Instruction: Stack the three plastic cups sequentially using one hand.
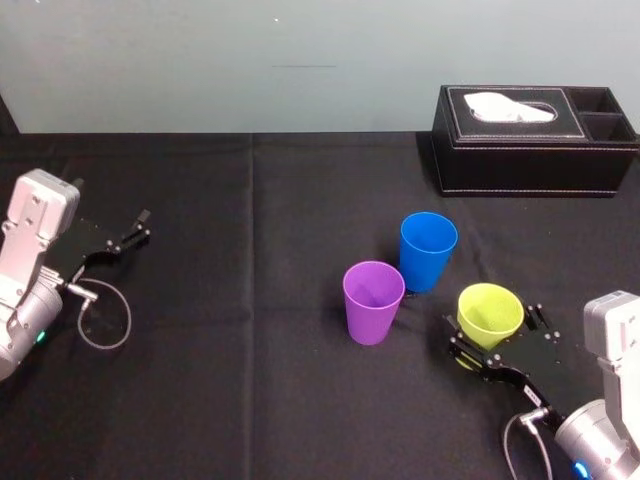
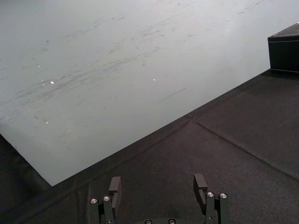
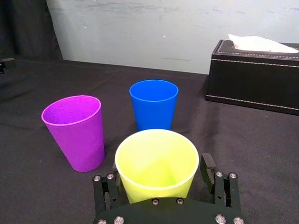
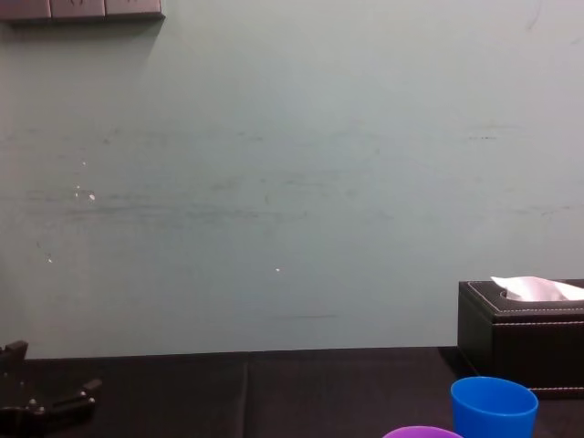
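Currently I count three cups upright on the bench [image 1: 250, 380], none nested: one purple cup [image 1: 373, 300], one blue cup [image 1: 427, 250] just behind it, and one yellow-green cup [image 1: 490, 312] nearest my right arm. The right tool [image 3: 160, 164] stands open, its two fingers straddling the yellow-green cup. The left tool [image 2: 157, 182] sits open, parked far left.

Black-clothed table [image 1: 250, 390] bears purple cup [image 1: 373, 300], blue cup [image 1: 428, 250], yellow-green cup [image 1: 490, 312], tissue box [image 1: 535, 150].

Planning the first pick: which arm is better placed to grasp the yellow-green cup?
Right. The right pincer straddles the yellow-green cup, fingers open on either side. The left pincer sits open far off on the robot's left, away from the cups.
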Tool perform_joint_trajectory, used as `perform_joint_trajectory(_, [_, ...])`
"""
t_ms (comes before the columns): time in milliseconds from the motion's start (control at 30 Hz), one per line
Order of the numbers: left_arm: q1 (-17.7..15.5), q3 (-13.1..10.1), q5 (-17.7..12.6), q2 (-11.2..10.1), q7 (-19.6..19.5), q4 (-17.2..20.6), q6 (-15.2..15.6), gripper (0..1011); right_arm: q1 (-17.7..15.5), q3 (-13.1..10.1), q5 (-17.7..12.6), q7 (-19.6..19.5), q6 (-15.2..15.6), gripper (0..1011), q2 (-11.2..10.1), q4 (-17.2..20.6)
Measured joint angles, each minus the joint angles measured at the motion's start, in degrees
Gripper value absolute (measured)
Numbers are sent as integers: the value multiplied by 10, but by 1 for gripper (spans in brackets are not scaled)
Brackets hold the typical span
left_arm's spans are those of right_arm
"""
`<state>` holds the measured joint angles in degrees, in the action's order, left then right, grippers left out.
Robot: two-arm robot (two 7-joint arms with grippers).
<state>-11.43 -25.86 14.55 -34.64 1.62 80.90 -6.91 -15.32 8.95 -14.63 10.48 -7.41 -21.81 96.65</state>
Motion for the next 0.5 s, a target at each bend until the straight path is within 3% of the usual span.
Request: perform_joint_trajectory(500, [0, 0, 0, 0, 0, 0, 0, 1011, 3, -14, -1, 30, -12, 1003, 19, -9])
